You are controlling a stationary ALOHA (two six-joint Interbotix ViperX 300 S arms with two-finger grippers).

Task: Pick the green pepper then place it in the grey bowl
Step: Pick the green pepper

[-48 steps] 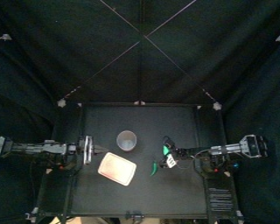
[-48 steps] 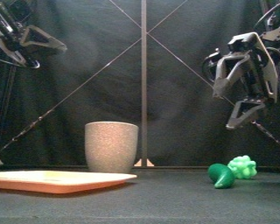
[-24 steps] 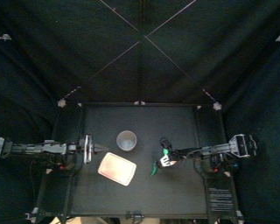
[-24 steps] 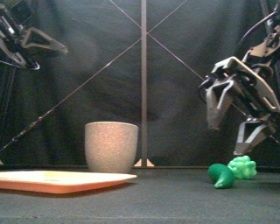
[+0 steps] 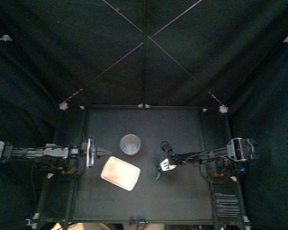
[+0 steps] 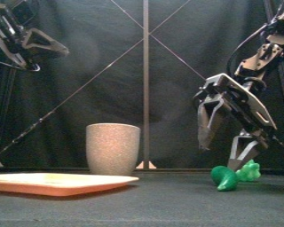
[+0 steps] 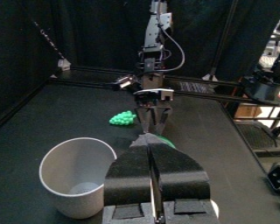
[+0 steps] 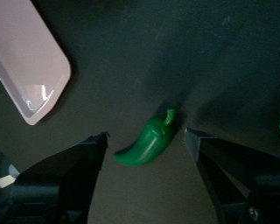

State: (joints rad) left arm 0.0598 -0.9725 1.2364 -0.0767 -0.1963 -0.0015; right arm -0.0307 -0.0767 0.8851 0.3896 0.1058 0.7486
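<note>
At the table's right side, hovering low with the right gripper [image 8: 146, 138] over the small curved dark-green toy pepper [image 8: 147, 150], jaws spread wide and holding nothing, one to each side of its body. Finding the pepper lying flat on the black tabletop [image 6: 169, 208], just beside a paler green knobbly toy [image 6: 248, 168] and apparently not touching it. Judging the step in hand as the last descent before the grasp. Wanting a straight drop, bringing both jaws to table level together, pinching across the thick middle rather than the tapering tip, and steering clear of the knobbly neighbour. Squeezing gently and squarely, guarding against so smooth and rounded a body squirting out sideways. Leaving the tall grey speckled cup [image 6: 113, 148] upright mid-table, well apart, for the carry afterwards, with the flat pink tray [image 6: 61, 183] lying nearer the front left. Resting the left gripper [image 7: 154, 140] high at the left, jaws pressed together on nothing.
</note>
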